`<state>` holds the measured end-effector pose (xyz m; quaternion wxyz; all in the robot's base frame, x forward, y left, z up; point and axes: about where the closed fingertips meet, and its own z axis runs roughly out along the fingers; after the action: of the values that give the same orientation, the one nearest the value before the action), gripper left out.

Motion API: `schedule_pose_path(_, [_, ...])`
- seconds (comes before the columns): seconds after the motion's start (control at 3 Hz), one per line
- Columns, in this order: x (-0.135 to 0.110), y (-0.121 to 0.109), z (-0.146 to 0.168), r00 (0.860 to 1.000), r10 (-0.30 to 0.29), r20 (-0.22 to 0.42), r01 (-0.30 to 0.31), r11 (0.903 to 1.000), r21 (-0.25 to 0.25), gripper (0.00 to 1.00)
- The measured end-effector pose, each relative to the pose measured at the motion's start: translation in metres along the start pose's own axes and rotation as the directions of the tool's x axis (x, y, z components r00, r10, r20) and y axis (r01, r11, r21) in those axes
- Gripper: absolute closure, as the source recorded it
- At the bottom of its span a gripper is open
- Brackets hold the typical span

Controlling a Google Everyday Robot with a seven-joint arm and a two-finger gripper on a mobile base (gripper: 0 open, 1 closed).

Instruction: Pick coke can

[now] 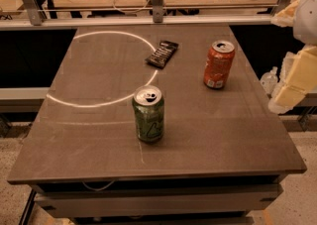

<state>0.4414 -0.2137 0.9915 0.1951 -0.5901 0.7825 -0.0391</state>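
Note:
The coke can (218,64) is red-orange with a silver top and a white patch near its base. It stands upright on the right part of the dark table (99,135). My gripper (293,84) shows as cream-coloured parts at the right edge of the view, beyond the table's right edge. It is to the right of the can and apart from it, holding nothing that I can see.
A green can (148,114) stands upright near the table's middle front. A black flat packet (162,53) lies at the back, on a white circle line (101,68). A metal rail (148,20) and a cluttered desk lie behind.

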Motion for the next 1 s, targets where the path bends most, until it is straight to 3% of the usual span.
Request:
schedule_pose_path(0.33, [0.011,-0.018,0.011,0.984,0.138,0.112,-0.139,0.9903,-0.001,0.0])
schedule_pose_path(0.67, [0.009,-0.036,0.029,0.922,0.255,0.292,-0.264,0.9645,-0.009,0.0])
schedule_pose_path(1.0, [0.007,-0.05,0.05,0.83,0.303,0.469,-0.339,0.9407,-0.008,0.0])
